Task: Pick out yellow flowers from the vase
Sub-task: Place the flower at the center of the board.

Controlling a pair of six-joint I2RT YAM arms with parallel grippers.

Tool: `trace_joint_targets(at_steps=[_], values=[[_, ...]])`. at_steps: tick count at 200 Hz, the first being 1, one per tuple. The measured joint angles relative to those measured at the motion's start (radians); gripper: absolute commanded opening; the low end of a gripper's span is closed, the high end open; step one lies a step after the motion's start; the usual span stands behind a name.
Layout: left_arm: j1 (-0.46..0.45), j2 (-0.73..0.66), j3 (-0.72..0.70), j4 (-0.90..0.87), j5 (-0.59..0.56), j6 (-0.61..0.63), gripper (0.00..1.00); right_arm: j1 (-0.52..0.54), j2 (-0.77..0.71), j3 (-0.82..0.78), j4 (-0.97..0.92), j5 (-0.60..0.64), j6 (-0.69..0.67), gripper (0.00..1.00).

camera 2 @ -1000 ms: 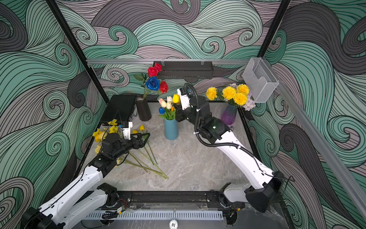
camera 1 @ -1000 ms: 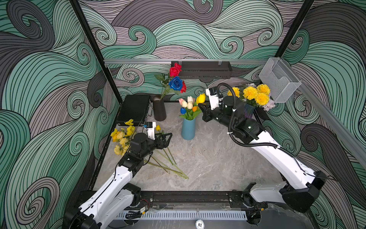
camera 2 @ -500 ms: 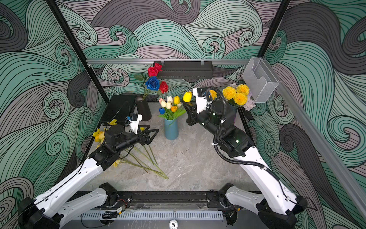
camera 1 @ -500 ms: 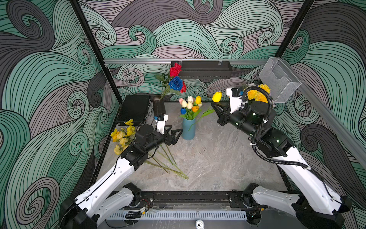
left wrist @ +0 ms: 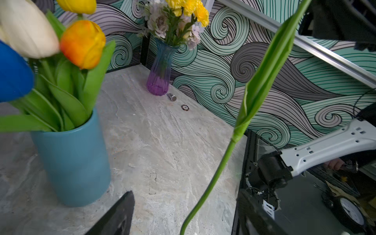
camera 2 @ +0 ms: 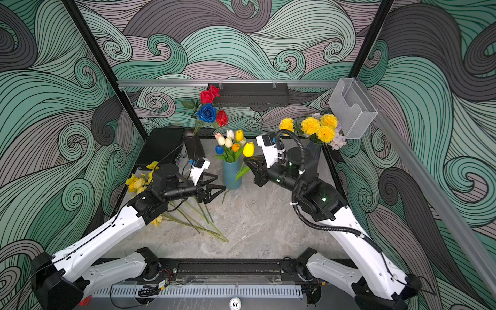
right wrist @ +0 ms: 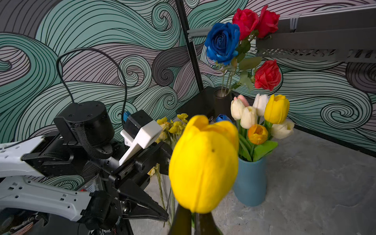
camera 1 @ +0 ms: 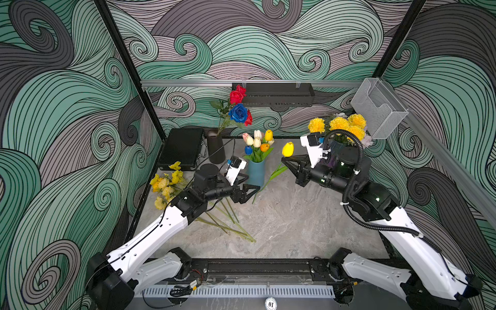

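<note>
Here, right pincer (camera 1: 285,160) clamped on the stem just under the head of a yellow artificial tulip (camera 1: 287,149), held clear of the blue cylindrical vase (camera 1: 255,174), above the marbled desk (camera 1: 295,217). Left pincer (camera 1: 253,182) gapes beside the lower stem. Likely light, bendy: grip stem, not soft head.

Yellow flowers, one tulip held clear of the vase
A yellow tulip (camera 1: 287,149) is clamped just below its head by the right gripper (camera 1: 285,160), its leafy stem slanted down beside the blue vase (camera 1: 255,173), where a second yellow tulip (camera 1: 268,135) is seen upright; yellow sprays (camera 1: 166,185) are laid on the table (camera 1: 281,228), and yellow pompoms (camera 1: 339,124) are bunched in the purple vase (left wrist: 159,81)
</note>
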Motion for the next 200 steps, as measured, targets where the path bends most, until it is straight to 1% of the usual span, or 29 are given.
trace_joint_targets(at_steps=[24,36,54,85,104,124,144,166,185,193,200], values=[[-0.026,0.035,0.037,-0.034,0.038,0.027,0.64,0.0,0.0,-0.015,0.007,-0.032,0.005,0.0],[-0.036,0.05,0.051,-0.047,0.05,0.04,0.56,0.0,0.0,-0.02,0.011,-0.043,0.007,0.0],[-0.048,0.071,0.069,-0.068,0.068,0.055,0.46,0.0,0.0,-0.029,0.011,-0.056,0.011,0.0],[-0.064,0.105,0.087,-0.103,0.085,0.077,0.24,0.0,0.0,-0.041,0.027,-0.061,0.013,0.0],[-0.073,0.124,0.098,-0.12,0.089,0.087,0.13,0.0,0.0,-0.041,0.036,-0.061,0.013,0.0],[-0.081,0.139,0.108,-0.131,0.092,0.095,0.05,0.0,0.0,-0.044,0.045,-0.061,0.012,0.0],[-0.087,0.144,0.113,-0.136,0.093,0.103,0.02,-0.002,0.001,-0.051,0.053,-0.06,0.012,0.0],[-0.091,0.144,0.113,-0.138,0.088,0.104,0.0,-0.005,0.001,-0.055,0.055,-0.059,0.012,0.0],[-0.091,0.144,0.113,-0.137,0.079,0.103,0.0,-0.005,0.0,-0.055,0.055,-0.057,0.011,0.09],[-0.092,0.144,0.113,-0.137,0.074,0.103,0.0,-0.005,0.0,-0.06,0.059,-0.055,0.01,0.15],[-0.092,0.143,0.113,-0.137,0.067,0.103,0.0,-0.005,-0.003,-0.066,0.063,-0.05,0.005,0.23]])
